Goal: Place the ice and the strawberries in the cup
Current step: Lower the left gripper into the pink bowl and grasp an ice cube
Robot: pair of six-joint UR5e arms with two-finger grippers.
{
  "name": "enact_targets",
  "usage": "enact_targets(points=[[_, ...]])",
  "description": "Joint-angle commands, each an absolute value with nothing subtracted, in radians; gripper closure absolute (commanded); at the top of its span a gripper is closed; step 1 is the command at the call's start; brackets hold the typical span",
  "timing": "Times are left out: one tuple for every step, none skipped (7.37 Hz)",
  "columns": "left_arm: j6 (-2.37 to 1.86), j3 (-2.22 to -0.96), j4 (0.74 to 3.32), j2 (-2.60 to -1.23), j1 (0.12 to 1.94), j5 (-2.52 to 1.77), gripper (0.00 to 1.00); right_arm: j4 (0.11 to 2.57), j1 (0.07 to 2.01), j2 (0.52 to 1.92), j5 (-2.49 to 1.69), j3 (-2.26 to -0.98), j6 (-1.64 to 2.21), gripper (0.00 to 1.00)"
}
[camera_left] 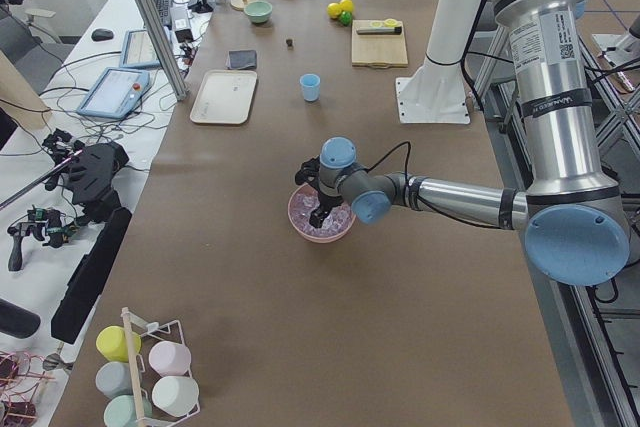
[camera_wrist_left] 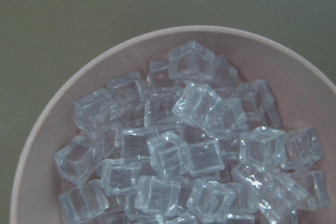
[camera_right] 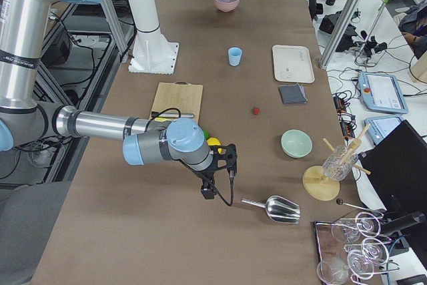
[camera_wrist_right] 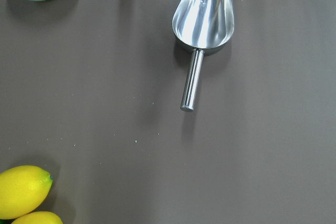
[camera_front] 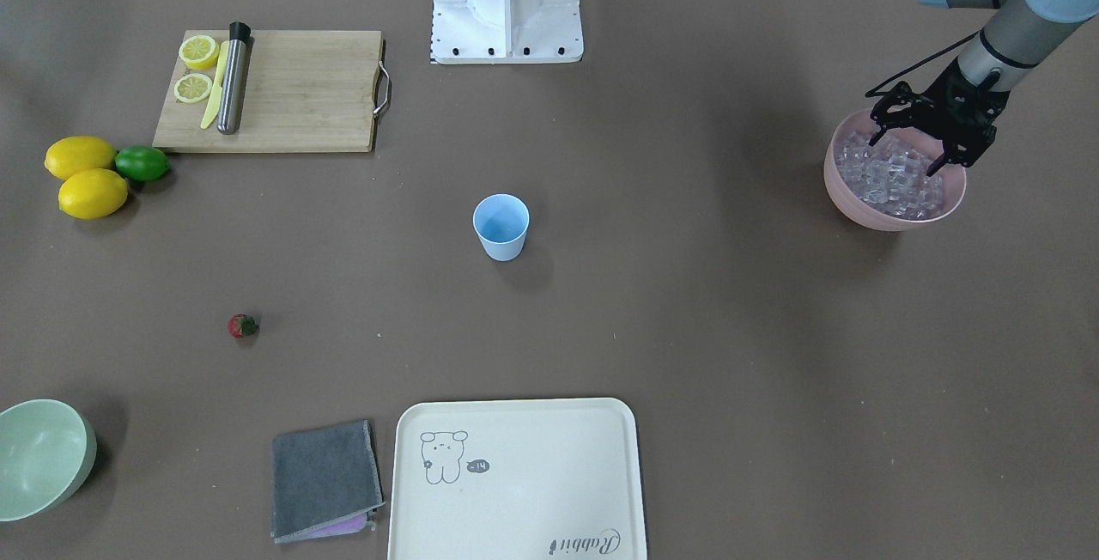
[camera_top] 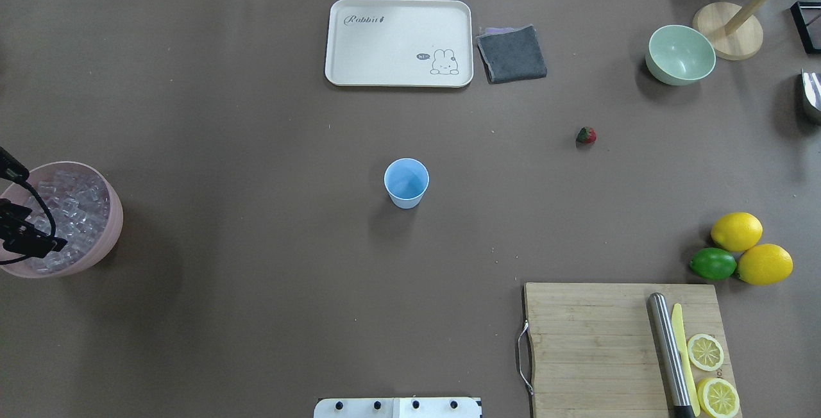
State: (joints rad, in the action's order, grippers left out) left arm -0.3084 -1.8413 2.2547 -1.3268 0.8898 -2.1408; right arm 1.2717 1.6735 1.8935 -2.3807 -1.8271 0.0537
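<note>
Squarely upright, the cup (camera_front: 500, 229) opens skyward; left claw (camera_front: 903, 156) gapes wide over ice (camera_front: 893, 188).

Soft, even light falls from overhead on the brown surface (camera_front: 687, 328), so shadows are faint and blurred-edged, like the one beside the cup (camera_front: 500, 227). The metal scoop (camera_wrist_right: 203, 22) flashes bright glare streaks. Close up, the ice (camera_wrist_left: 184, 156) looks dim, bluish and slightly soft; the wide views are sharp.

Heap of clear ice (camera_wrist_left: 181, 153) in pink bowl (camera_wrist_left: 37, 166) on dark tabletop (camera_wrist_left: 79, 14)
</note>
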Motion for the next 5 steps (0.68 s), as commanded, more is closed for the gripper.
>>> enact_targets(points=[[-0.307, -1.836, 2.257, -1.312, 0.885, -2.129, 0.02, 1.272, 1.672, 1.891, -2.381, -1.828, 0.054, 0.0], [-0.305, -1.836, 2.256, -1.31, 0.885, -2.126, 0.02, 1.272, 1.672, 1.891, -2.381, -1.829, 0.054, 0.0], [-0.305, -1.836, 2.255, -1.31, 0.885, -2.126, 0.03, 1.272, 1.674, 1.891, -2.381, -1.829, 0.054, 0.0], [-0.305, -1.835, 2.255, -1.31, 0.885, -2.122, 0.03, 1.272, 1.672, 1.89, -2.381, -1.827, 0.054, 0.0], [-0.305, -1.835, 2.255, -1.313, 0.885, -2.111, 0.04, 1.272, 1.672, 1.89, -2.381, -1.827, 0.054, 0.0]])
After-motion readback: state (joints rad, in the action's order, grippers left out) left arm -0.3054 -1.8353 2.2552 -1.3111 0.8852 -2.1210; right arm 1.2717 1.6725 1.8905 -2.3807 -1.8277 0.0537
